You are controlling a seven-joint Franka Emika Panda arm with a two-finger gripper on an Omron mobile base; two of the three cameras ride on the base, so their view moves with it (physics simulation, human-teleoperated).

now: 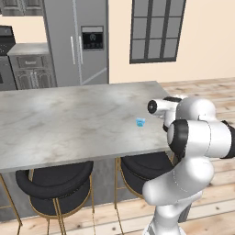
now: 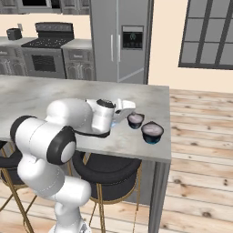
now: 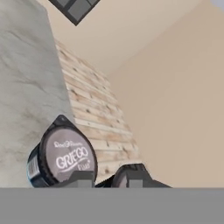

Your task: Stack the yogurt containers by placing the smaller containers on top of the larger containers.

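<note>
left base view: light-blue yogurt cup [image 1: 140, 122] sits alone on the grey marble counter [image 1: 69, 124], just beside the wrist; the arm blocks the hand itself. can't tell from here if the fingers touch it.
right base view: hand [image 2: 119, 113] is low over the counter's middle. dark yogurt cup [image 2: 135, 120] with a pale top stands just past the hand, second dark cup [image 2: 152, 132] beyond that, near the counter's end. the two are close but apart.
hand view: pale lid [image 3: 68, 157] of a dark cup just ahead of the fingertips reads "griego"; can't tell which of the two cups it is.
hand state: fingers well apart; can't tell if they pinch anything.
room: steel fridge [image 2: 120, 41] behind the counter, stove [image 2: 45, 54] beside it, dark-framed window [image 1: 156, 30], plank floor [image 2: 200, 159], black stools [image 1: 55, 183] under the counter's near edge.
</note>
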